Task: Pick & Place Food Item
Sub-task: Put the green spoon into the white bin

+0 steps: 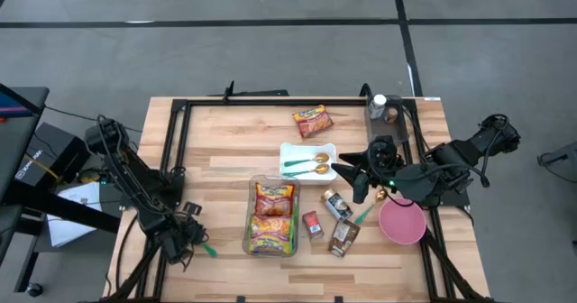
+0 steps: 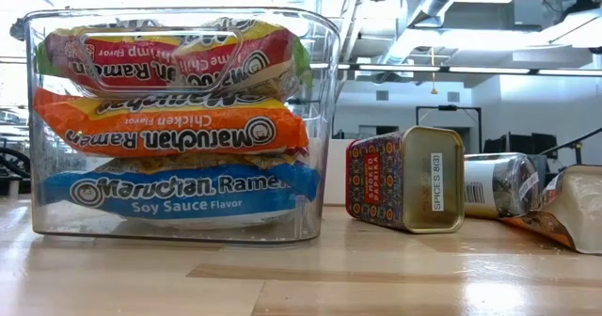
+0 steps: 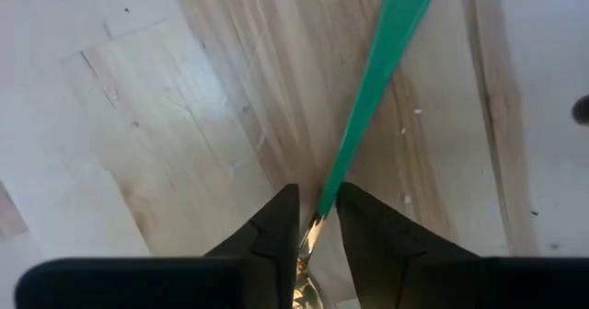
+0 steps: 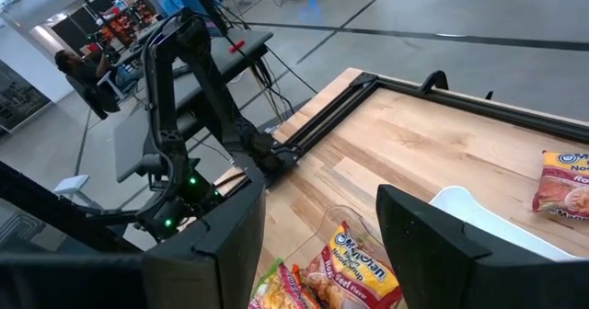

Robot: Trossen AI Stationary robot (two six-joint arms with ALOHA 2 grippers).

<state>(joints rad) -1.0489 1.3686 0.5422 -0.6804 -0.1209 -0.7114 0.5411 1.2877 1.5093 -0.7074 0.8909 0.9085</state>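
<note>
A spoon with a green handle [image 3: 377, 79] and a gold neck [image 3: 311, 237] lies flat on the wooden table near its front left corner [image 1: 209, 249]. My left gripper [image 3: 317, 208] points straight down over it. Its open fingers stand close on either side of the spoon where the handle meets the neck, with a thin gap at each side. My right gripper [image 4: 322, 245] hangs open and raised over the table's right half [image 1: 361, 172], holding nothing. A loose ramen packet [image 1: 312, 121] lies flat at the far middle.
A clear bin [image 1: 273, 217] stacked with ramen packets [image 2: 179, 128] stands mid-table. Behind it is a white tray [image 1: 306, 161] holding two spoons. To the right lie a spice tin [image 2: 404, 180], a jar [image 2: 499, 184], a pouch [image 1: 343, 238] and a pink bowl [image 1: 402, 222].
</note>
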